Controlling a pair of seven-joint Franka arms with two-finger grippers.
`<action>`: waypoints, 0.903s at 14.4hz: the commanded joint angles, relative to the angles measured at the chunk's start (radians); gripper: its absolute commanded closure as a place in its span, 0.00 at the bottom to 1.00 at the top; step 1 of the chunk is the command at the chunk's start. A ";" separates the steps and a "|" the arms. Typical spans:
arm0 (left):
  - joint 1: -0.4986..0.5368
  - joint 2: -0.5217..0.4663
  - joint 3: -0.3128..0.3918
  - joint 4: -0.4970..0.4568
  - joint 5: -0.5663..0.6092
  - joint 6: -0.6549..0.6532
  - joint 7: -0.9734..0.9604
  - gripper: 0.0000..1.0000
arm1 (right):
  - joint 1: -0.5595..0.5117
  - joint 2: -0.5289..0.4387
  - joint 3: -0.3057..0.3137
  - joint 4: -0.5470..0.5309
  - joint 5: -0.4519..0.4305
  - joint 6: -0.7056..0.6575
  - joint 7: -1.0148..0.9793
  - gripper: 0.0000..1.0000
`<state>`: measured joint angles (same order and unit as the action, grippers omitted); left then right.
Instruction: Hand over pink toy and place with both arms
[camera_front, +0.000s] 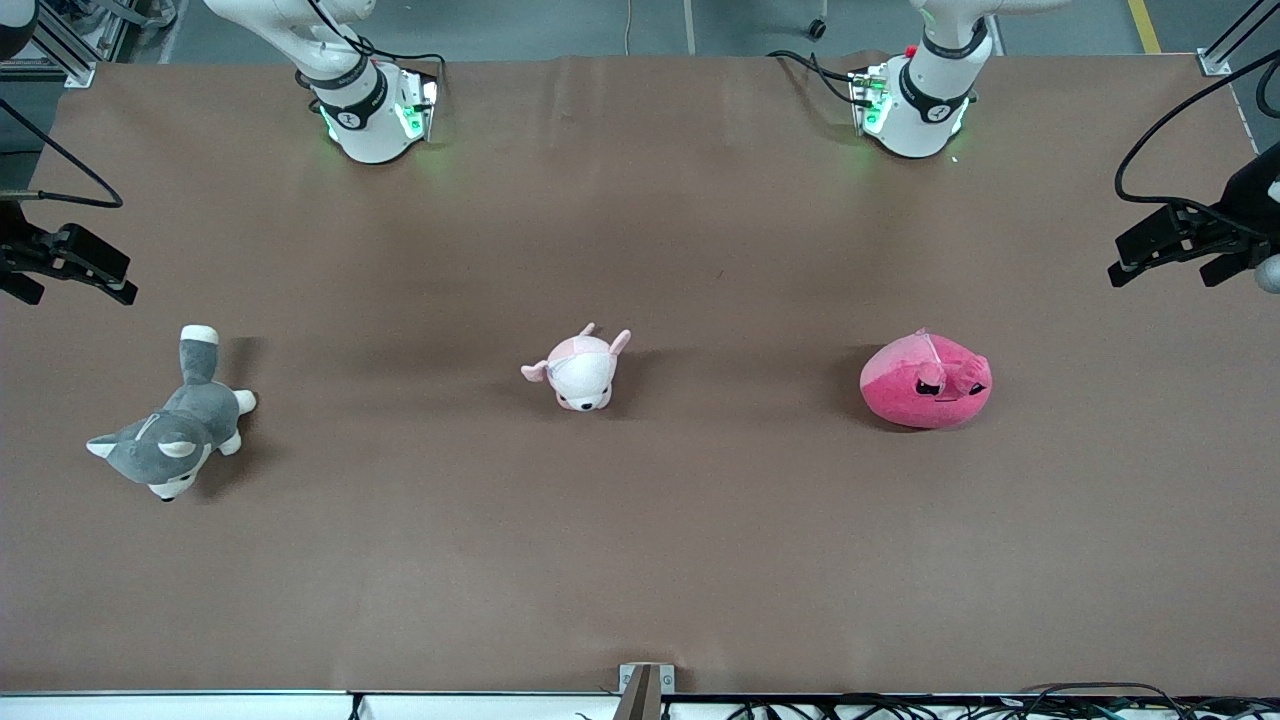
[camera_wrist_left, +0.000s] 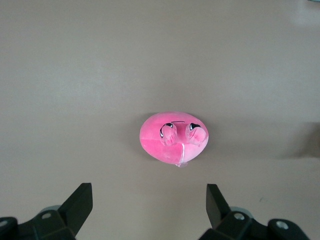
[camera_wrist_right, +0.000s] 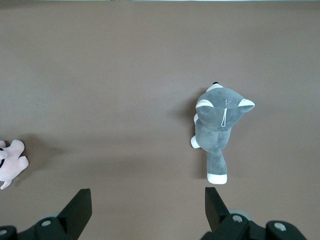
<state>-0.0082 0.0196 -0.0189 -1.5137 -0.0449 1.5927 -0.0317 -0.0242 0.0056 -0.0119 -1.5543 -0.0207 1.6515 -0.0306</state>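
The pink toy (camera_front: 925, 381), a round hot-pink plush with dark eyes, lies on the brown table toward the left arm's end. In the left wrist view the pink toy (camera_wrist_left: 173, 136) sits on the table ahead of the fingers. My left gripper (camera_front: 1165, 270) hangs open and empty above the table's edge at that end, off to the side of the toy; in its own view the left gripper (camera_wrist_left: 149, 201) holds nothing. My right gripper (camera_front: 75, 290) hangs open above the table's right-arm end, and the right gripper (camera_wrist_right: 148, 205) is empty too.
A small pale pink-and-white plush (camera_front: 580, 370) lies at mid-table. A grey-and-white husky plush (camera_front: 170, 432) lies toward the right arm's end, below my right gripper in the front view. Both arm bases (camera_front: 370, 110) stand along the table's edge farthest from the front camera.
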 joint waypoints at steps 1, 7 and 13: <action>-0.003 -0.006 0.005 0.007 0.016 0.003 0.012 0.00 | 0.001 -0.021 -0.005 -0.010 0.007 -0.004 -0.009 0.00; -0.001 0.016 0.005 0.006 0.017 0.003 -0.014 0.00 | 0.006 -0.022 -0.003 -0.006 0.005 0.001 -0.009 0.00; -0.010 0.222 0.005 -0.022 0.027 0.004 -0.048 0.00 | 0.004 -0.021 -0.003 -0.003 0.002 0.004 -0.009 0.00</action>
<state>-0.0079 0.1699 -0.0158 -1.5522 -0.0414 1.5933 -0.0645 -0.0233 0.0038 -0.0122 -1.5473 -0.0208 1.6523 -0.0306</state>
